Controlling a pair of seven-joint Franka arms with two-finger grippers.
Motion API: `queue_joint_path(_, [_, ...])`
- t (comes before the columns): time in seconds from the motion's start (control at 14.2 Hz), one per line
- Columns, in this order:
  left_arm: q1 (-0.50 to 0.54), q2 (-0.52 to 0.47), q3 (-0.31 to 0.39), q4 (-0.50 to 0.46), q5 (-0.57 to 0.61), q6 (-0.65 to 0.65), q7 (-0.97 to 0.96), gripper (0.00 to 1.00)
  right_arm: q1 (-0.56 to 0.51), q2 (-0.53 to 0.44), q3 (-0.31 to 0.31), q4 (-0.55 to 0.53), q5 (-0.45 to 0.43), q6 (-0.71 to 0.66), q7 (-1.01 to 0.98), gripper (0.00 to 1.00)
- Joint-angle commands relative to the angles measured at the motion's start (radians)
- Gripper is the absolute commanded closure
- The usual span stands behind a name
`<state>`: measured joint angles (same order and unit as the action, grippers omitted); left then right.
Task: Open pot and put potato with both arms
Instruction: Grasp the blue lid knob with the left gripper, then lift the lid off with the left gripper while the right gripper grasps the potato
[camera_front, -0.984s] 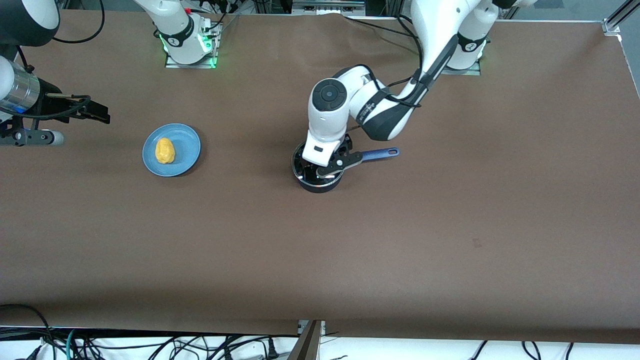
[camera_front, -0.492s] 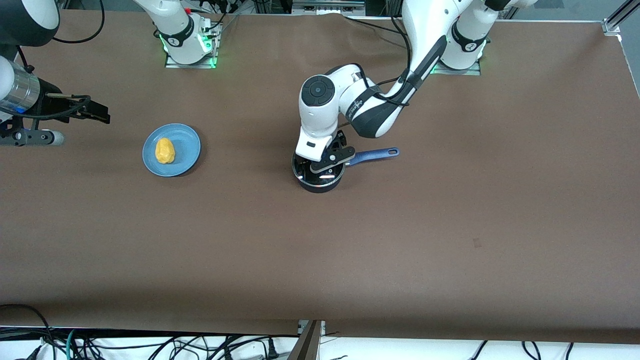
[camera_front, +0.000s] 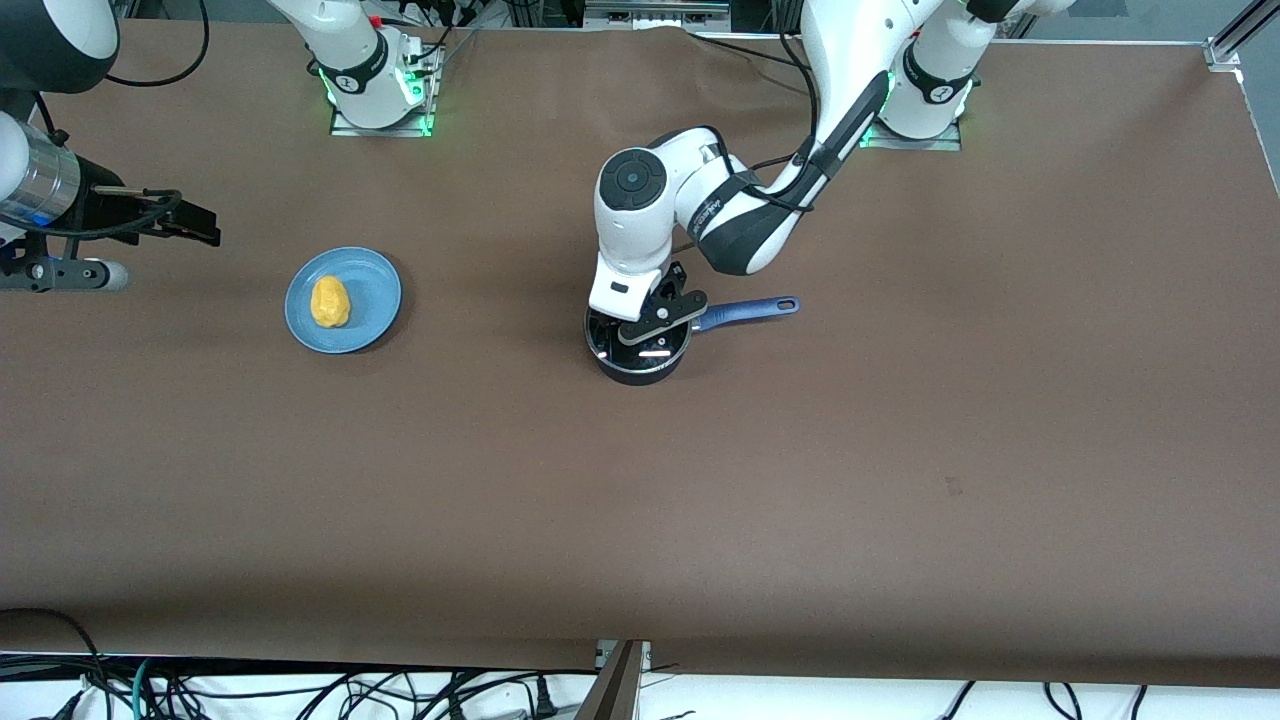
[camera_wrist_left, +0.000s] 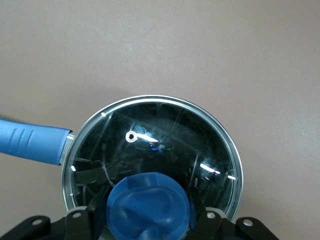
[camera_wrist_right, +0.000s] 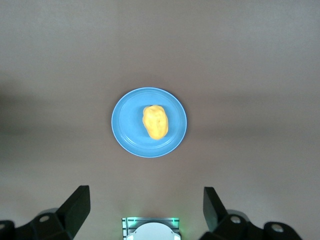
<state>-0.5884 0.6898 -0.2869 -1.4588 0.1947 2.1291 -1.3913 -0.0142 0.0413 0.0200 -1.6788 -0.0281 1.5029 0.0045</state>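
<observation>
Pot (camera_front: 640, 352): mid-bench, glass lid (camera_wrist_left: 155, 150) on, blue knob (camera_wrist_left: 150, 206) on top.
Left pincer (camera_front: 655, 322): directly over the lid, fingers either side of the knob; they grip it.
Potato (camera_front: 329, 301): on blue plate (camera_front: 375, 290), toward the right arm's end.
Right pincer (camera_wrist_right: 145, 205): wide open, empty, waits high above the plate.

Brown table (camera_front: 900, 450): plate (camera_front: 375, 300), pot (camera_front: 640, 365).

yellow potato (camera_front: 330, 301), blue plate (camera_front: 375, 290), black pot (camera_front: 640, 368)
</observation>
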Motion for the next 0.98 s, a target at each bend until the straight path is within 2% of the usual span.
queue_joint_path(0.0, [-0.007, 0.004, 0.005, 0.014, 0.028, -0.011, -0.021, 0.45, -0.013, -0.023, -0.003, -0.022, 0.014, -0.007, -0.02, 0.0])
queue_joint_path(0.21, [0.004, -0.018, 0.003, 0.014, 0.025, -0.015, -0.008, 0.47, -0.013, -0.023, -0.003, -0.029, 0.013, -0.006, -0.021, 0.0])
queue_joint_path(0.49, [0.077, -0.091, -0.027, 0.012, -0.009, -0.061, 0.101, 0.48, -0.012, -0.04, -0.003, -0.152, 0.007, 0.126, -0.021, 0.0])
queue_joint_path(0.7, [0.212, -0.163, -0.031, -0.041, -0.012, -0.097, 0.363, 0.48, -0.012, -0.067, -0.003, -0.329, 0.002, 0.325, -0.021, 0.0])
queue_joint_path(0.91, [0.407, -0.251, -0.031, -0.15, -0.084, -0.095, 0.778, 0.48, -0.012, -0.064, -0.002, -0.51, -0.001, 0.518, -0.023, 0.0])
